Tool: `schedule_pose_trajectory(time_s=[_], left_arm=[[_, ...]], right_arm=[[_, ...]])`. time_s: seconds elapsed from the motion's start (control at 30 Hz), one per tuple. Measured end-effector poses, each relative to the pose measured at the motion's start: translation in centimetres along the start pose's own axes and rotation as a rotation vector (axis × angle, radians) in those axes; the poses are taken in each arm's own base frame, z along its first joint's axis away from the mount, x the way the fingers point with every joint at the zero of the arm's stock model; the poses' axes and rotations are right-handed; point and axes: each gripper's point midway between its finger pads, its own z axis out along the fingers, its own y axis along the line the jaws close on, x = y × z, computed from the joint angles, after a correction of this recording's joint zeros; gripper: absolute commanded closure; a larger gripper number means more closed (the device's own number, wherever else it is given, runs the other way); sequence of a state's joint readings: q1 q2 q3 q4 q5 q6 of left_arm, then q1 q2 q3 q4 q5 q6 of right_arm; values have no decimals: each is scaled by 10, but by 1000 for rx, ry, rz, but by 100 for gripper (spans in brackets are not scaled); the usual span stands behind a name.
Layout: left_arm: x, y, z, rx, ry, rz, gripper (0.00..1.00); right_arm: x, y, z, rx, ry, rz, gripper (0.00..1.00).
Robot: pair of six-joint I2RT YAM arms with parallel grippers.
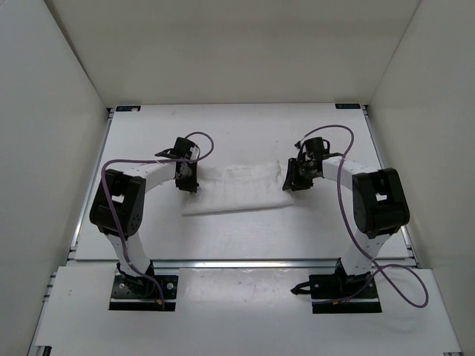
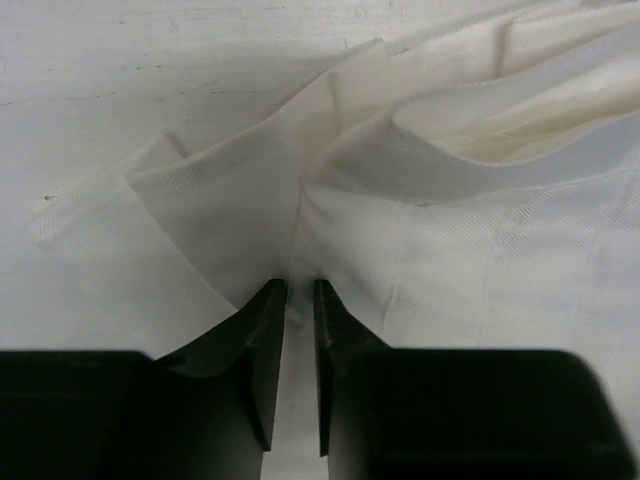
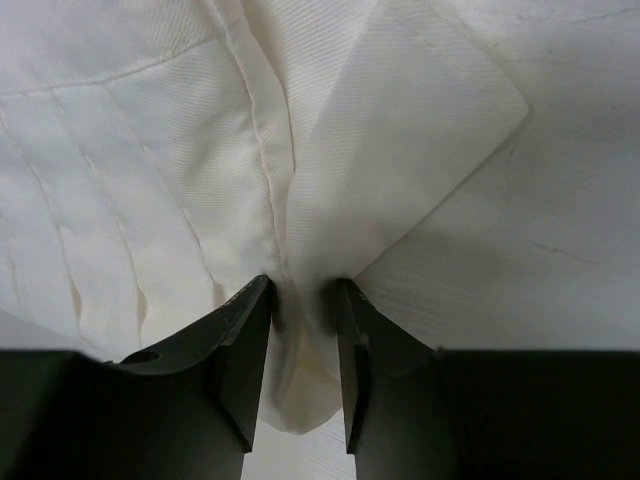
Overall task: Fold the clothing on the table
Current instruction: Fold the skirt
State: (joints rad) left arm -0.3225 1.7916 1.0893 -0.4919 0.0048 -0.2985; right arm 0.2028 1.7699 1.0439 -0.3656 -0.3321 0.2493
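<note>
The white clothing (image 1: 237,189) lies as a folded strip across the middle of the table (image 1: 223,241). My left gripper (image 1: 187,182) sits at its left end and my right gripper (image 1: 291,182) at its right end. In the left wrist view the clothing (image 2: 450,230) bunches in creases that run into my left gripper (image 2: 300,286), whose jaws stand close together on a thin pinch of fabric. In the right wrist view a thicker fold of the clothing (image 3: 150,150) is squeezed inside my right gripper (image 3: 303,286), and its rounded edge hangs below the fingertips.
White upright walls (image 1: 59,111) enclose the table on the left, back and right. Metal rails (image 1: 245,262) run along the table's edges. Both arm bases (image 1: 145,288) are bolted at the near edge, with purple cables looping over the arms.
</note>
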Motion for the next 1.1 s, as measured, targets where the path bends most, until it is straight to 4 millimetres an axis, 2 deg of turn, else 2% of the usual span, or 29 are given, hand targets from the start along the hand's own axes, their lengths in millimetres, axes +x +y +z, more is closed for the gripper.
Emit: schedule_pose_trajectory(time_s=[0.03,0.1,0.17,0.3,0.4,0.53,0.63,0.73,0.8,0.93,1.1], left_arm=[[0,0,0,-1,0,2,78],[-1,0,1,-1,1,2,84],[-4,-2,3,3,1,3,88],[-11,-9,7,17,4,12,96],[-16,-20,10,31,1,34,99],[-23,-47,17,81,-9,60,100],[-31,-70,23,152,-13,47,100],[-40,-94,30,231,-23,28,100],[-45,-109,34,281,-24,19,100],[-51,-133,39,374,-16,-3,100],[-53,-146,41,443,-6,-20,100]], right_arm=[[0,-2,0,8,-2,-5,82],[1,-4,3,16,6,-6,95],[-1,-4,5,16,14,-1,100],[-13,-7,6,34,17,-2,100],[-27,-7,-2,59,5,-24,100],[-64,1,-23,63,-51,-62,100],[-94,14,-43,50,-106,-105,100],[-116,39,-56,20,-157,-162,100],[-120,62,-58,-11,-169,-209,100],[-98,110,-49,-100,-122,-285,100],[-65,163,-39,-214,-61,-339,100]])
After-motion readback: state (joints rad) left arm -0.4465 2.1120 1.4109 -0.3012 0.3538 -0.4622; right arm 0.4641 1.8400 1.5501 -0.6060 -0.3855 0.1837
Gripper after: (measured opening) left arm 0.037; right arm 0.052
